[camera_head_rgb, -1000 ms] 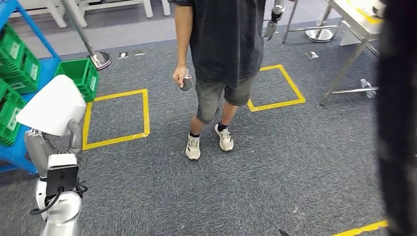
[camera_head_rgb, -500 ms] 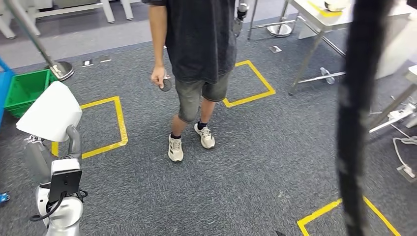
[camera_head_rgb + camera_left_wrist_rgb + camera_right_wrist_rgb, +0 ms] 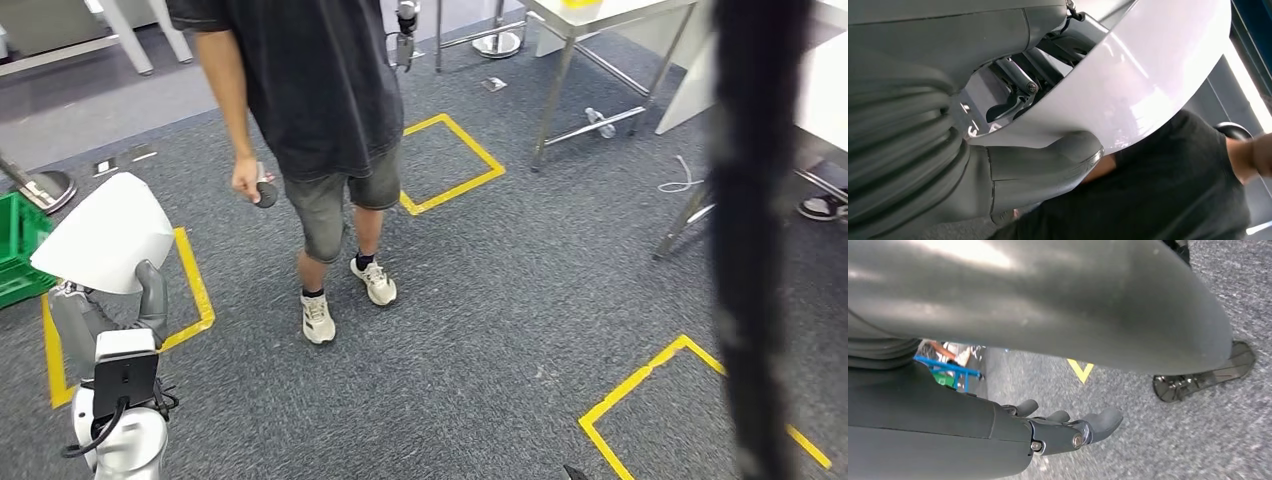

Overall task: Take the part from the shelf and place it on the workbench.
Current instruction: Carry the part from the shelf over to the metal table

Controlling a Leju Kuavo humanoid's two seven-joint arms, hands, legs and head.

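The part [image 3: 105,235] is a white, smooth curved shell at the lower left of the head view. My left hand [image 3: 110,305] holds it from below, raised in front of my left arm. In the left wrist view the white part [image 3: 1138,75] lies across the hand, with the grey thumb [image 3: 1048,160] pressed against its edge. A workbench [image 3: 600,12] with metal legs stands at the far upper right. My right hand [image 3: 1063,427] hangs over the carpet with its fingers loosely apart and nothing in them.
A person [image 3: 310,90] in a black shirt and grey shorts stands mid-floor, holding a small dark object [image 3: 266,193]. A green bin [image 3: 15,250] sits at the left edge. Yellow tape squares [image 3: 450,160] mark the grey carpet. A dark blurred vertical band [image 3: 755,250] crosses the right side.
The camera has swung to the right: the blue shelf and green bins slid out at the left, and the workbench legs and another tape square came in. The left hand still holds the part.
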